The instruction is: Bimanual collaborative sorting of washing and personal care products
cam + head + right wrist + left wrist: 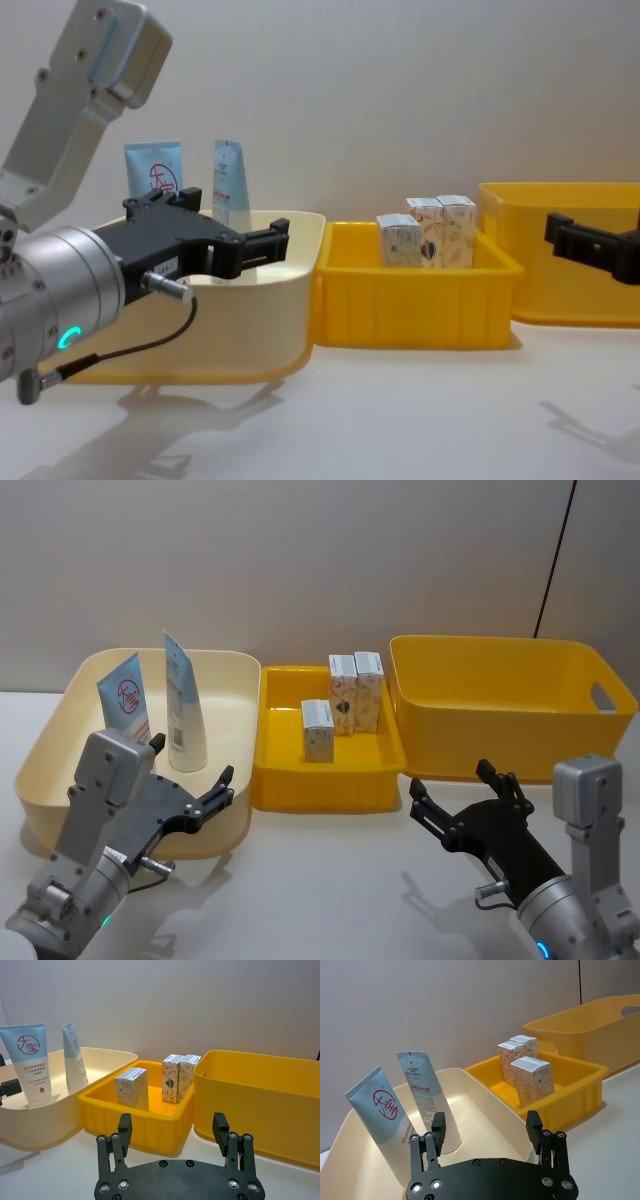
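Hovering empty, fingers wide, likely pre-grasp: left gripper [192, 758] by light-blue-and-white plastic squeeze tubes [125, 695], right gripper [450, 775] near white printed cartons [343, 692].

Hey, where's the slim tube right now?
In the head view the slim tube stands in the cream bin on the robot's left, just right of the wide tube.

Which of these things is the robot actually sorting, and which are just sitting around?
Part of the job:
- wide squeeze tube and slim squeeze tube, standing in the cream bin
- front carton, back-left carton, back-right carton, upright in the small yellow bin
- left gripper and right gripper, both open

Just there:
- cream bin, small yellow bin
- large yellow bin
- table
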